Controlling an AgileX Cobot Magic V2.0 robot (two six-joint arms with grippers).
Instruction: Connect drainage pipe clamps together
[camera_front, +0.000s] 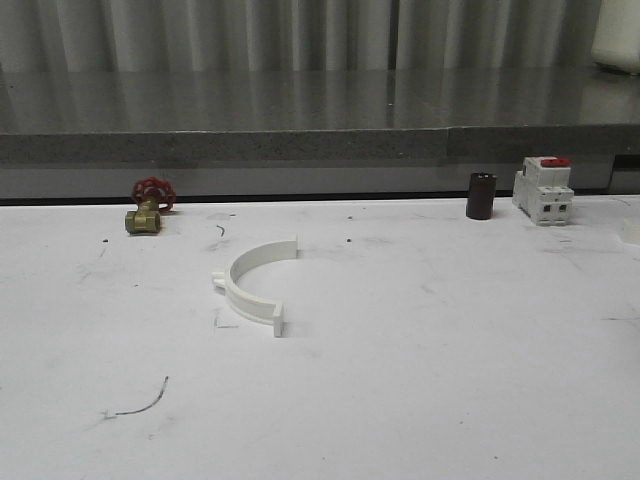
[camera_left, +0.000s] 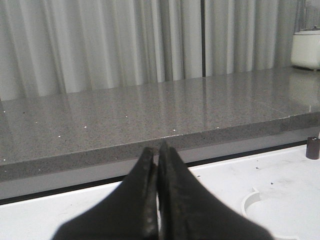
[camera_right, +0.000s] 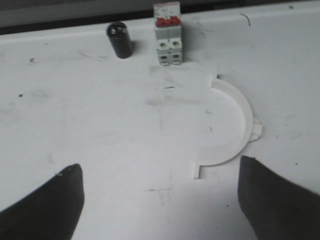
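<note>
One white half-ring drainage pipe clamp (camera_front: 255, 285) lies flat on the white table (camera_front: 420, 380), left of centre, its arc bulging left. The left wrist view catches its edge (camera_left: 248, 201) beside my left gripper (camera_left: 156, 150), whose black fingers are pressed shut with nothing between them. A second drainage pipe clamp (camera_right: 240, 125) lies flat in the right wrist view, arc and small tab pointing away from the breaker. My right gripper (camera_right: 160, 167) hangs open over bare table, and the clamp's near end sits just inside one dark finger (camera_right: 272, 200).
At the table's back stand a brass valve with a red handle (camera_front: 148, 210), a black cylinder (camera_front: 481, 195) and a white breaker block with a red top (camera_front: 543, 189). A grey stone ledge (camera_front: 320, 125) runs behind the table. A thin scuff mark lies front left.
</note>
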